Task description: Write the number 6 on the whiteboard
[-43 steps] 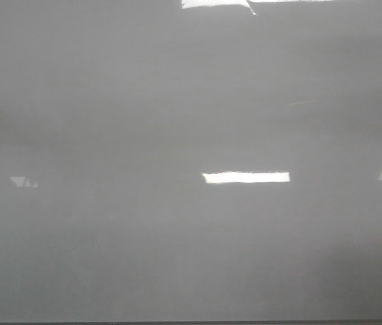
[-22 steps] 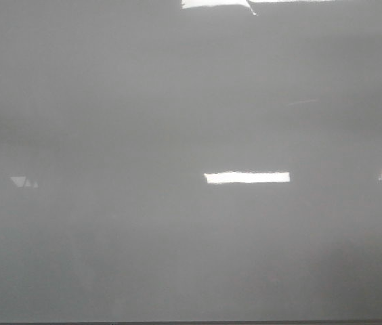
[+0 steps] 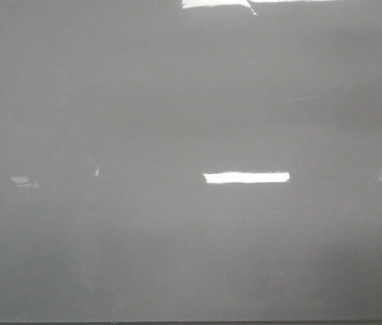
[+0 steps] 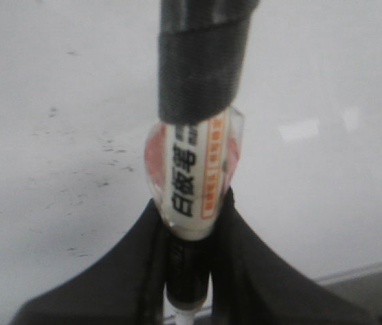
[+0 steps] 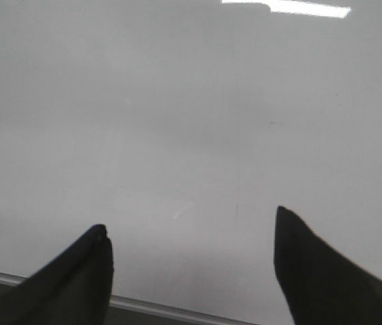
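Left gripper (image 4: 189, 223) clamped on a marker (image 4: 194, 172) over the whiteboard (image 3: 191, 257), right gripper (image 5: 191, 237) spread apart above it

Bright rectangular ceiling-light reflections (image 3: 246, 177) (perhaps fluorescent tubes) overhead.

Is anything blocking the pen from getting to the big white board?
Nothing visible does. The left gripper clamps the taped, labelled marker, and glossy white-grey whiteboard with dark specks shows around it. The tip itself is hidden.
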Controlling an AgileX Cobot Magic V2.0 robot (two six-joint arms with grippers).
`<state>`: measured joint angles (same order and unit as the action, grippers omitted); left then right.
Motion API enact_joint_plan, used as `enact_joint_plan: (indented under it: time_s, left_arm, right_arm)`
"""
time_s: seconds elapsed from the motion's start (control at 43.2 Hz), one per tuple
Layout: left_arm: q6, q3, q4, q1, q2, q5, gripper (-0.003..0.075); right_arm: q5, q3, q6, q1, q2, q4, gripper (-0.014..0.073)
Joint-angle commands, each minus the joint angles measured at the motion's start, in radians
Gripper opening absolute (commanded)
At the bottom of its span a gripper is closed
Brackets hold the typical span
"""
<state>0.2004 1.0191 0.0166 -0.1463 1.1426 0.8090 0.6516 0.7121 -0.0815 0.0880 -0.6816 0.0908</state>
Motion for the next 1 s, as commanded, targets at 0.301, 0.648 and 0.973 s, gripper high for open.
enact_joint_plan:
  time_s: [0.301,0.648,0.973]
  left_arm:
    - [0.449,0.167,-0.273,-0.288,0.104,0.216,-0.002]
    - [0.611,0.19,-0.273,-0.541,0.242,0.2,-0.002]
    - [0.636,0.19,-0.273,-0.637,0.247,0.155,-0.002]
  right_arm:
    - [0.186,0.205,-0.055,0.004,-0.173,0.025,0.0528]
    - [0.341,0.303,-0.548,0.169,-0.36,0.282,0.0528]
    - [0.346,0.368,-0.793,0.412,-0.503,0.372,0.0528]
